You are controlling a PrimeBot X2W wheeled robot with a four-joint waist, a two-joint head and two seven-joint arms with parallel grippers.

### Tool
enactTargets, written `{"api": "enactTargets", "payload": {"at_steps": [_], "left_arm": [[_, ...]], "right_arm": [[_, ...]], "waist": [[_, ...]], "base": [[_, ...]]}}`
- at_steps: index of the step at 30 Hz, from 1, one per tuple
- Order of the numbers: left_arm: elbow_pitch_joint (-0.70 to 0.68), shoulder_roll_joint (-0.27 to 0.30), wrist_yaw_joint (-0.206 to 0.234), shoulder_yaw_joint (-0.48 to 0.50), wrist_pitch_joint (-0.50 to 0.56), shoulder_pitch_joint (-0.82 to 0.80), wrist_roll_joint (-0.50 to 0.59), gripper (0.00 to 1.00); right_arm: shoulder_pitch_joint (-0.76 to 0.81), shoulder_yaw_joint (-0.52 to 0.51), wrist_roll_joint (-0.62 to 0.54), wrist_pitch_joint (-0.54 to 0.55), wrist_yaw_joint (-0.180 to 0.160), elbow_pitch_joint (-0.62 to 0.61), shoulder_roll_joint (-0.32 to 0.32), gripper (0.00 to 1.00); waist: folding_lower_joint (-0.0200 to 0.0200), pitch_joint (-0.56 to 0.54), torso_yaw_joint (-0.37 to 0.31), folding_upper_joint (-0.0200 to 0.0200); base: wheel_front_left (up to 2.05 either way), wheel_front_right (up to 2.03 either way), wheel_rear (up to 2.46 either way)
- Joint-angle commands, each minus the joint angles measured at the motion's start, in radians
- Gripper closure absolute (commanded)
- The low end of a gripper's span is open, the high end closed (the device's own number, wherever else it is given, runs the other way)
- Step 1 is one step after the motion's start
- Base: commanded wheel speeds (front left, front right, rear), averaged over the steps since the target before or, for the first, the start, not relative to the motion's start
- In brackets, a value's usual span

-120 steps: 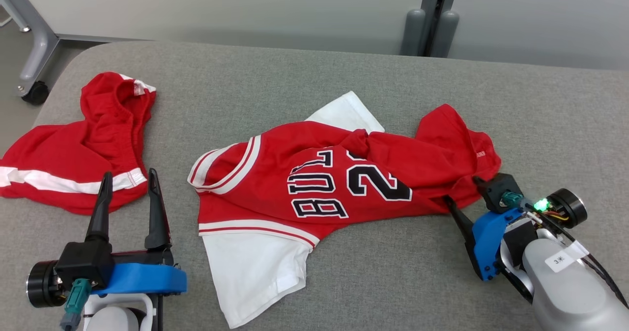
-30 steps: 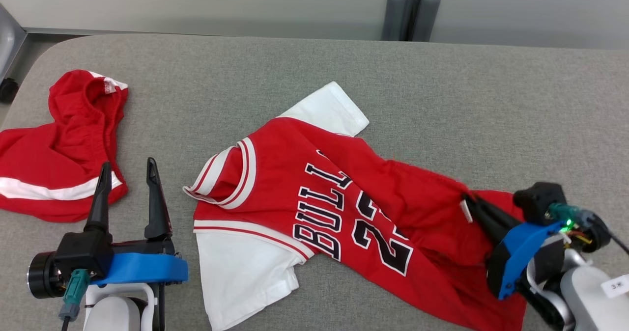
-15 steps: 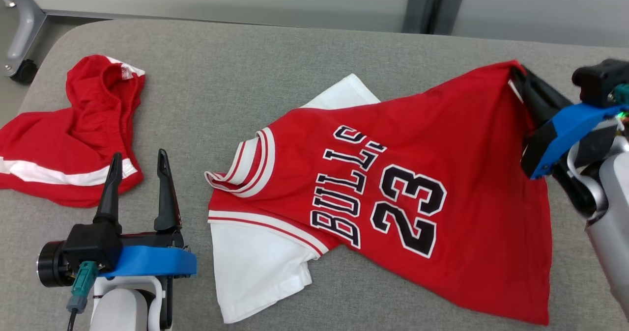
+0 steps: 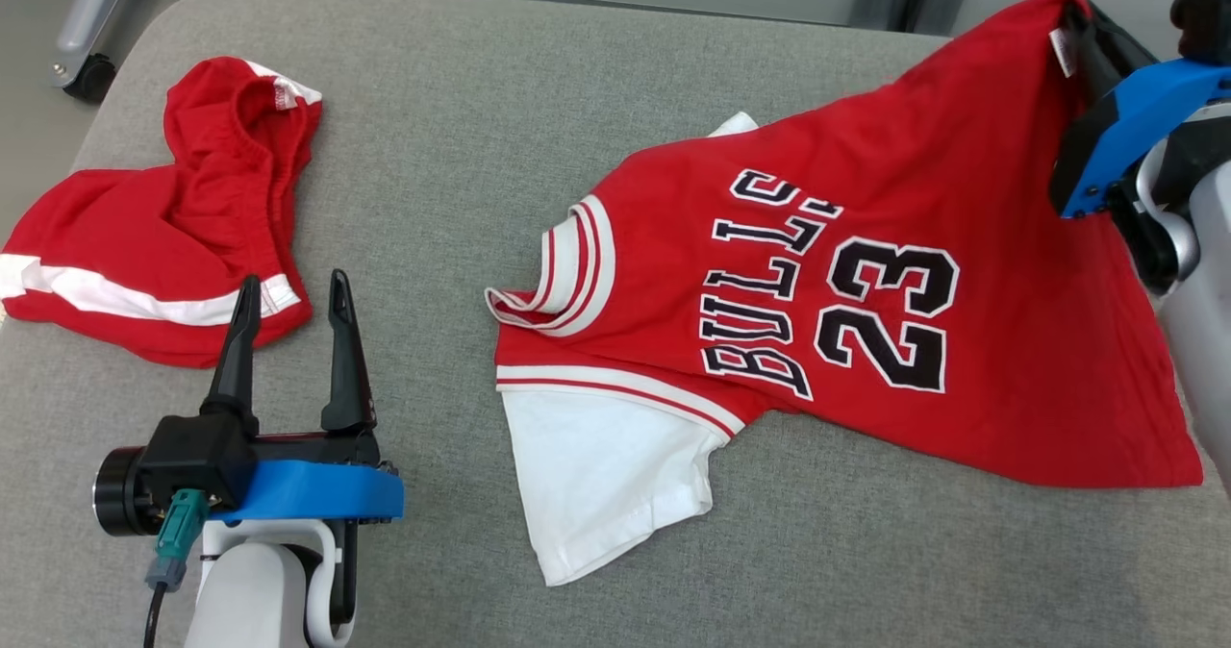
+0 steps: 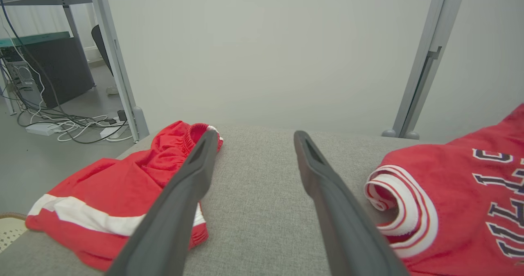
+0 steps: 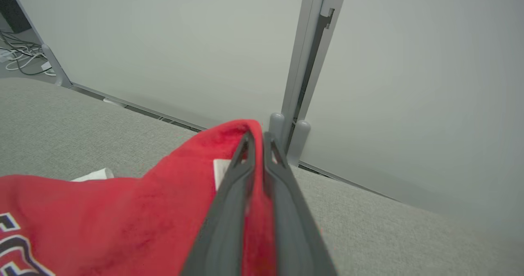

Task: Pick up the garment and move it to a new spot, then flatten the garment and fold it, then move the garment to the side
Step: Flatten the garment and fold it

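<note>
**While the right gripper (image 4: 1079,18) holds one corner high, the garment (image 4: 866,340) drapes down to the desk (image 4: 481,81)**

With its jaws still on red cloth, that gripper sits up at 2 o'clock in the head view, and it is just starting to open. The right wrist view shows the two dark fingers (image 6: 225,214) pressed close, a strip of red fabric squeezed between them. A small white label (image 6: 221,171) sits just beside the left one.

From that raised corner the garment, a red jersey with BULLS and 23 in black and white, slopes away toward 8 o'clock, spreading wide as it goes. Its striped collar (image 4: 567,273) lies on the grey desk near the centre, opening toward 9 o'clock. One white sleeve (image 4: 596,475) lies flat at 6 o'clock. The tip of the other sleeve (image 4: 736,124) peeks out from under the red at 12 o'clock. The bottom hem runs out toward 4 o'clock, beside the pale right forearm.

Over at 7 o'clock sits the left gripper (image 4: 293,281), jaws wide apart and holding nothing, fingers pointing toward 12. Just beyond its fingertips, at 10 o'clock, a pair of red shorts (image 4: 144,244) with a white stripe lies crumpled, well apart from the garment. In the left wrist view bare grey desk shows between the two fingers, with the shorts off at 8 o'clock and the collar at 4 o'clock.
</note>
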Motion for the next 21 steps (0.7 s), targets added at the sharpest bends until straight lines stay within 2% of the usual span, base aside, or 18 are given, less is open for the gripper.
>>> {"api": "enactTargets", "payload": {"at_steps": [1,5,10,21], "left_arm": [[0.0,-0.001,0.007,-0.006,-0.005,-0.017,-0.005,0.0],[0.001,-0.001,0.009,0.002,-0.005,-0.02,-0.001,0.0],[-0.005,-0.001,0.005,0.03,-0.005,0.0,0.018,0.0],[-0.027,-0.001,-0.008,0.099,-0.005,0.056,0.056,0.0]], "right_arm": [[-0.033,0.004,-0.004,-0.025,0.0,0.031,0.008,0.0],[-0.042,0.029,0.007,-0.088,0.0,0.102,0.018,0.0],[0.008,0.045,0.047,-0.182,0.0,0.129,0.01,0.0],[0.297,0.082,0.143,-0.236,0.0,-0.029,-0.033,0.0]], "waist": [[-0.0001,0.003,0.0,0.0],[-0.0001,-0.002,-0.016,0.0],[-0.0001,-0.023,-0.053,0.0],[-0.0001,-0.067,-0.146,0.0]], "base": [[0.0,0.0,0.0],[0.0,0.0,0.0],[0.0,0.0,0.0],[0.0,0.0,0.0]]}}
